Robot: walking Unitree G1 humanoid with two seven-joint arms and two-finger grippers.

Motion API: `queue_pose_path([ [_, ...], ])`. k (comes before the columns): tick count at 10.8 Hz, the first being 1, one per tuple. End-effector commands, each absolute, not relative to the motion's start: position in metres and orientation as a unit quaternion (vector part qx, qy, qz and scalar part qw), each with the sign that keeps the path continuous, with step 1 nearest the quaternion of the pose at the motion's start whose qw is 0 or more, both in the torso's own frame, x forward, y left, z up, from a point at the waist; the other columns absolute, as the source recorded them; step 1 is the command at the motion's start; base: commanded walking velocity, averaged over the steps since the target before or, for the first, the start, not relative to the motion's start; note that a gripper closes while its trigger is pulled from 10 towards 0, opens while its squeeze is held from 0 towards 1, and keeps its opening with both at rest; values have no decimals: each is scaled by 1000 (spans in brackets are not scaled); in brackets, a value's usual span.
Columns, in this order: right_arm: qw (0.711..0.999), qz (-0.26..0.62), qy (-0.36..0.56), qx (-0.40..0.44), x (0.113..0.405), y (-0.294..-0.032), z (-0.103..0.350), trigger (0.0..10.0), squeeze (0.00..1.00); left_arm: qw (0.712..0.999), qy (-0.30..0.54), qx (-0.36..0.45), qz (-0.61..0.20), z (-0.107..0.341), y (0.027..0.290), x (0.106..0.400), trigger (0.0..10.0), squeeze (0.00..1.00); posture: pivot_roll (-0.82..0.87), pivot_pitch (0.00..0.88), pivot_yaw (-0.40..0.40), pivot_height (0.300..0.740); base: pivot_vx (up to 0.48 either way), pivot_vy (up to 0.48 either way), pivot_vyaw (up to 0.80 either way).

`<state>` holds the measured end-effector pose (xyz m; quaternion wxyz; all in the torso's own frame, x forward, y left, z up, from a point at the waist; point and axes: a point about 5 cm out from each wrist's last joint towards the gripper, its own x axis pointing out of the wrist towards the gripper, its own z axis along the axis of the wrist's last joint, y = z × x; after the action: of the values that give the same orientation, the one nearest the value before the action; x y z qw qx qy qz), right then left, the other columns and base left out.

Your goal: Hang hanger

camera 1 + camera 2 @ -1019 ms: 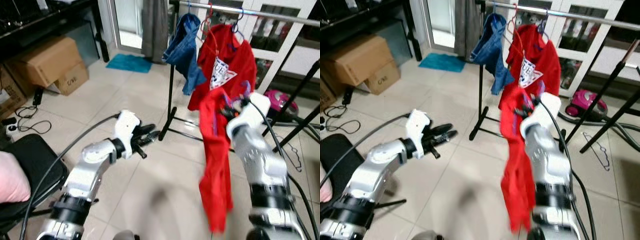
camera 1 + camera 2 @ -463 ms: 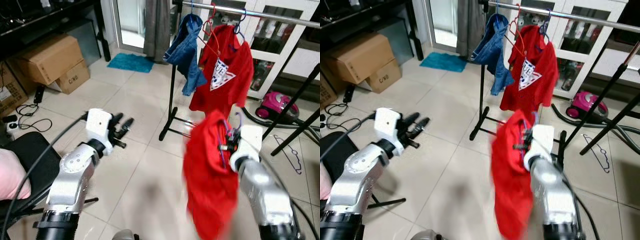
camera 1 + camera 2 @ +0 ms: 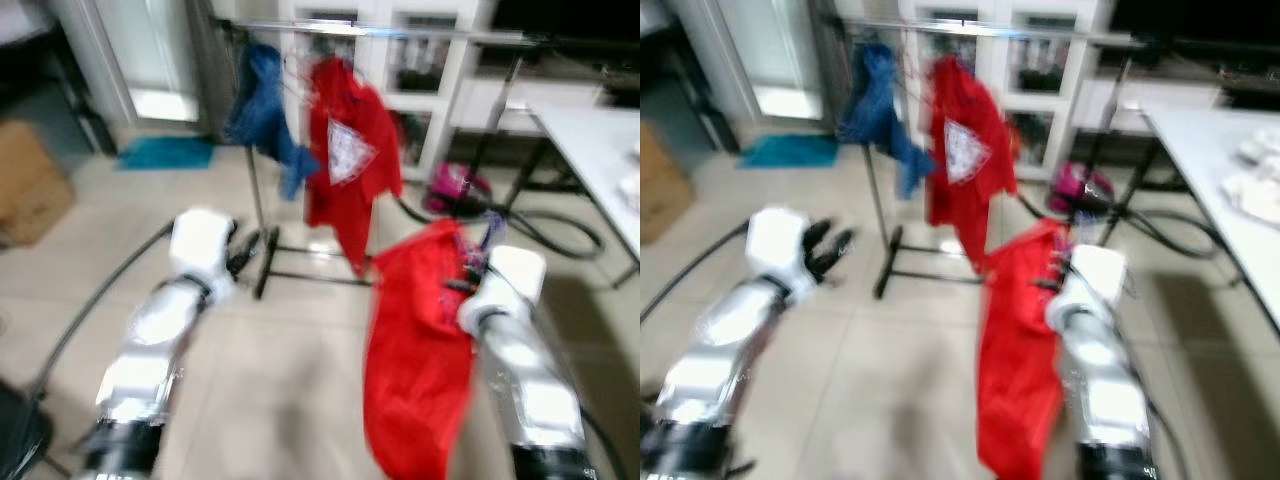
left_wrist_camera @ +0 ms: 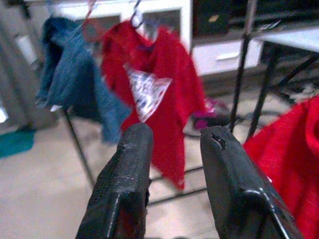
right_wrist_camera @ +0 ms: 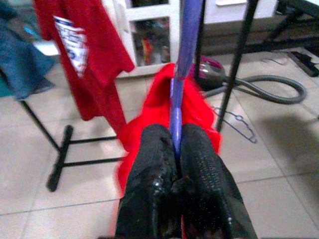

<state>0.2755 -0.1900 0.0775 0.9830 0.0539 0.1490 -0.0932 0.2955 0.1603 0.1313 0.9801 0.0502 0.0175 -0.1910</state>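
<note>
My head camera swung right and blurred as I turned: the cardboard boxes slid to the left edge of the frame and a white table [image 3: 1230,150] came in. The left tool [image 3: 240,252] drew back toward the rack [image 3: 262,262], while the red shirt [image 3: 415,350] swung lower beside my right arm.

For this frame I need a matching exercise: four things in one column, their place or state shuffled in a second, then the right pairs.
Things:
1. purple hanger
2. blue garment
3. left gripper
4. pink vacuum cleaner

Places or states:
A. on the floor behind the rack
B. clamped between the right gripper fingers, carrying a red shirt
C. open, holding nothing
D. hanging on the rail beside the red printed shirt

Pairs: 1-B, 2-D, 3-C, 4-A
</note>
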Motion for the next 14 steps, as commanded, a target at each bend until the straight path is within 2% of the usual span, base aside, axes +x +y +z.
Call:
queue_pose_path([
  [1, 989, -60, 120, 66, 287, -173, 90, 10000, 0, 984, 29, 56, -167, 129, 174, 293, 10000, 0, 60, 0, 0, 740, 435, 0, 0],
  [3, 992, -38, 106, 55, 289, -170, 94, 10000, 0, 985, 33, 52, -162, 127, 176, 291, 10000, 0, 63, 0, -2, 740, 454, 0, 0],
  [6, 991, -44, 87, 88, 290, -169, 98, 10000, 0, 985, 33, 52, -161, 127, 177, 290, 10000, 0, 65, 0, -3, 740, 456, 0, 0],
  [14, 994, -65, 60, 69, 296, -185, 108, 10000, 0, 981, 30, 61, -183, 129, 173, 295, 10000, 0, 67, 0, 6, 740, 458, 0, 0],
])
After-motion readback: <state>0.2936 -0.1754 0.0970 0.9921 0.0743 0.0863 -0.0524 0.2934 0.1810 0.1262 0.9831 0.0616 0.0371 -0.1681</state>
